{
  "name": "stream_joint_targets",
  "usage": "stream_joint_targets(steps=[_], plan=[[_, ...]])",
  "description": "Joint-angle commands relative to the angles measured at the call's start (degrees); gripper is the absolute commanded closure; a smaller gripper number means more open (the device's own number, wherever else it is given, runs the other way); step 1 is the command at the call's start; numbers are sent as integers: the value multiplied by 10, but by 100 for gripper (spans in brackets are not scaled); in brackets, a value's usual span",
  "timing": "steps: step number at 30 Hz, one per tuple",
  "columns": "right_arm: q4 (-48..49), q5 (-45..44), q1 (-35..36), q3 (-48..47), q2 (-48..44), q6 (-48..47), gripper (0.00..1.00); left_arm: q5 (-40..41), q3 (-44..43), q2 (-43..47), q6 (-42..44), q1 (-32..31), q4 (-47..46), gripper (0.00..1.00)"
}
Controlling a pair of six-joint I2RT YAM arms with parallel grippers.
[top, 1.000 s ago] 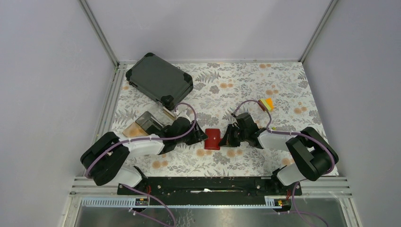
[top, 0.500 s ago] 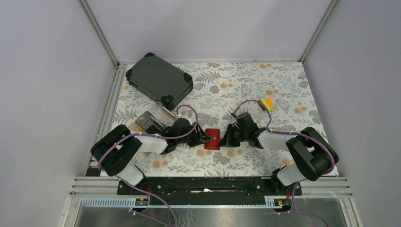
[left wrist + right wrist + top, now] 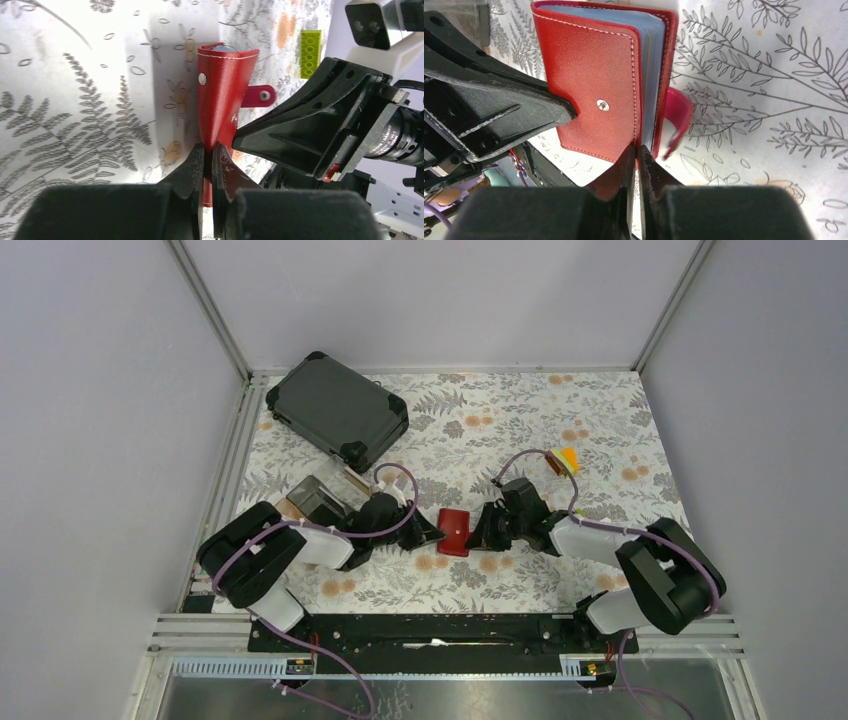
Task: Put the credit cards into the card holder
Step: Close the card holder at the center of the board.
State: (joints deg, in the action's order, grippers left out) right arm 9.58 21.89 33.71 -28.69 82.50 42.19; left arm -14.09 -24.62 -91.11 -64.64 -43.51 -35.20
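Observation:
The red card holder (image 3: 453, 531) stands folded on the flowered table between my two grippers. My left gripper (image 3: 435, 533) is shut on its near edge, seen in the left wrist view (image 3: 207, 152) pinching the red leather (image 3: 222, 95). My right gripper (image 3: 475, 536) is shut on the front cover's edge (image 3: 636, 150). In the right wrist view the holder (image 3: 591, 85) is slightly open, its snap tab (image 3: 677, 117) hanging loose. Blue-grey plastic sleeves (image 3: 652, 65) show edge-on inside it. No loose cards are in view.
A large dark hard-shell case (image 3: 338, 410) lies at the back left. A clear box with a wooden base (image 3: 315, 498) sits behind my left arm. Small yellow and orange blocks (image 3: 566, 459) lie at the right; a green block (image 3: 311, 52) shows beyond the holder.
My left arm has folded in toward the centre, and the right arm's elbow has swung slightly right. The holder has shifted a little right and tilted between the grippers.

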Motion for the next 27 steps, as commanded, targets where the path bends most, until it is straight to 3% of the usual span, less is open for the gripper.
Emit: stream_joint_targets(steps=[1,7,10,18,27], plan=[[-47,-47,2,-2,-66,-24,81,-14,10,56,44,-3,-19,100],[-186,-103,-13,-56,-220,-85,30,-8,4,159,97,-3,21,100],[-205,-61,-36,-75,-258,-112,14,-16,6,223,128,-3,38,100],[-129,97,-55,-82,-308,-136,5,-26,11,388,188,-3,129,100],[-31,197,-56,-78,-311,-120,4,-98,16,434,171,-4,112,100]])
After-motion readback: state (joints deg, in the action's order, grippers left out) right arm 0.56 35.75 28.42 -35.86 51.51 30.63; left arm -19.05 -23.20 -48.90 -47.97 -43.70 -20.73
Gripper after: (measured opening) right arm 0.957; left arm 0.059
